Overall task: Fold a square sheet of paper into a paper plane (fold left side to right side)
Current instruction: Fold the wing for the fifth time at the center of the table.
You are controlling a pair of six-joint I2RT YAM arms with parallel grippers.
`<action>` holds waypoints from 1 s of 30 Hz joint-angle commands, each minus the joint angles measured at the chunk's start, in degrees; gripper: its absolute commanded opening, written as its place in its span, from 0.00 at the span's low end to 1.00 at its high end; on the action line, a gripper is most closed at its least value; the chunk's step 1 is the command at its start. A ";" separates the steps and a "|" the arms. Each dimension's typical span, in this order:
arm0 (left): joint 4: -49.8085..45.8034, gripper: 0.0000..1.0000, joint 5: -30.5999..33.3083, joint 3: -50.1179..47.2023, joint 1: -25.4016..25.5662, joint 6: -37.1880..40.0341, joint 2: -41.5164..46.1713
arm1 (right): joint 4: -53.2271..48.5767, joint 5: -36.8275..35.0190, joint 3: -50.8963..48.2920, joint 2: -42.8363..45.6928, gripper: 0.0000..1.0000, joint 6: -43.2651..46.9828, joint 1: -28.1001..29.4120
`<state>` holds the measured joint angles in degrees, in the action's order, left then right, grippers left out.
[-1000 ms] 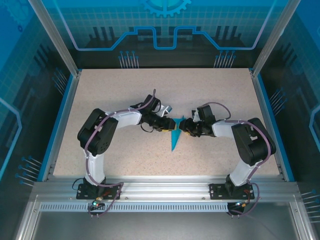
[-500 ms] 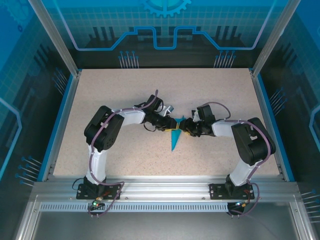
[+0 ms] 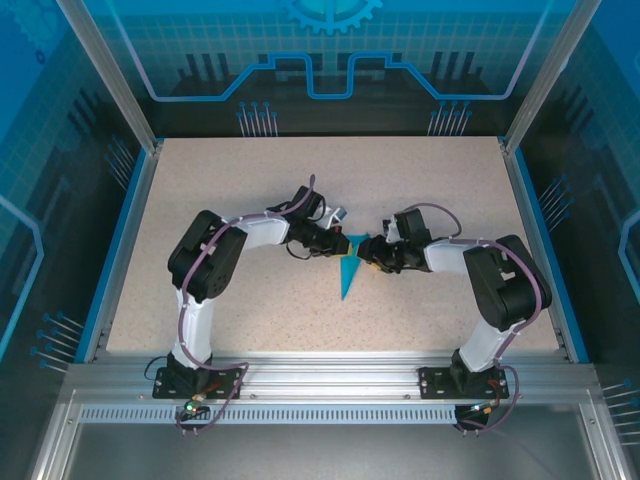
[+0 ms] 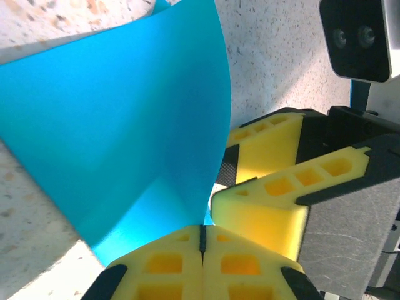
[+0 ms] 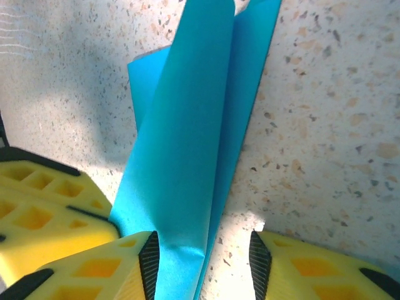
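Observation:
The square sheet of paper is folded into a slim teal-blue dart, the paper plane (image 3: 347, 278), lying mid-table with its point towards the near edge. My left gripper (image 3: 343, 244) meets its wide far end from the left. In the left wrist view that gripper (image 4: 202, 234) is shut, and a raised, curved flap of the paper (image 4: 125, 125) runs into its closed tips. My right gripper (image 3: 370, 262) comes in from the right. In the right wrist view it (image 5: 203, 262) stands open astride the paper (image 5: 187, 137), which touches one finger and leaves a gap to the other.
The speckled beige table (image 3: 250, 180) has blue rails on both sides and an aluminium frame (image 3: 330, 375) along the near edge. The two grippers' yellow fingers (image 4: 269, 206) sit almost against each other over the paper. The right wrist camera (image 4: 359, 37) is close by.
My left gripper has closed from partly open to shut at the paper's flap, and its arm has edged right. The right gripper and the paper have barely moved.

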<state>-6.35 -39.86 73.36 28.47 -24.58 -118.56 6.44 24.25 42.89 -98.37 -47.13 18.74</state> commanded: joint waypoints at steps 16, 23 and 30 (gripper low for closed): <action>-1.96 0.00 0.26 0.53 -1.75 4.98 -0.97 | -2.29 0.60 12.32 -5.32 0.61 -4.60 -3.54; -1.91 0.00 0.24 0.55 -1.75 4.84 -0.96 | -2.74 1.06 13.83 -7.71 0.61 -4.74 -2.67; -1.96 0.00 0.31 0.46 -1.76 4.82 -1.05 | -2.97 1.85 15.06 -9.42 0.61 -4.64 -1.92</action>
<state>-7.20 -39.86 73.36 27.35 -20.84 -118.56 4.47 24.91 56.29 -106.24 -51.27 16.03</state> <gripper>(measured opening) 0.045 0.611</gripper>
